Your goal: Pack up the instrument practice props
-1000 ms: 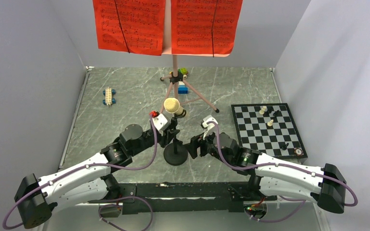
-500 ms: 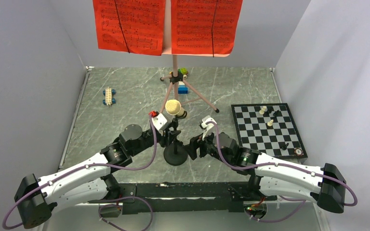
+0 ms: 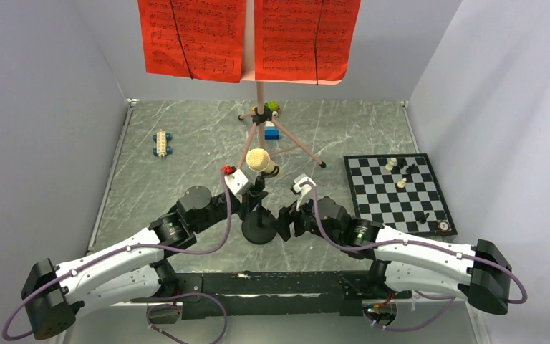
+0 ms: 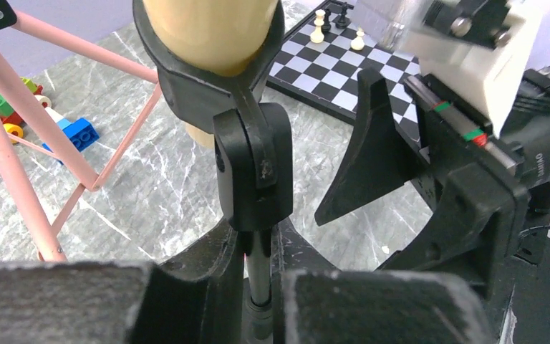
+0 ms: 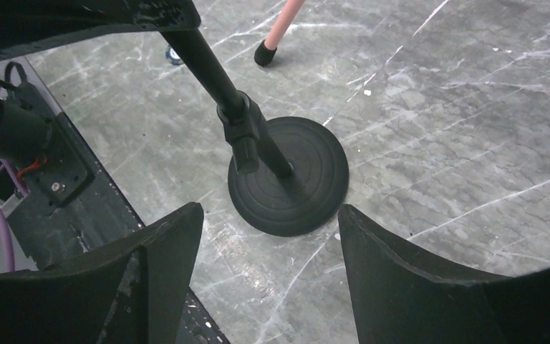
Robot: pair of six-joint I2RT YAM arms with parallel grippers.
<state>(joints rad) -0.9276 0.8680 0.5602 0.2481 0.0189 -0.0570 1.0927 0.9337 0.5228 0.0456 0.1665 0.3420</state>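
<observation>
Small black round-base mic stand [image 3: 261, 228] is set at the near centre of the grey marbled worktop [image 3: 186, 165], between the two arms. Its pole is upright and its base lies flat on the surface.

Beige foam-headed microphone [image 3: 258, 159] is carried in the clip at the pole's top. Its long axis is steep, slightly tilted off vertical, with the foam head uppermost.

The left arm's fingers [image 4: 193, 294] are clenched on the thin pole, just under the clip joint.

The right arm's fingers [image 5: 165, 251] are held spread wide, beside the pole, well above the round base. Nothing is gripped; there is no contact with the base.
</observation>
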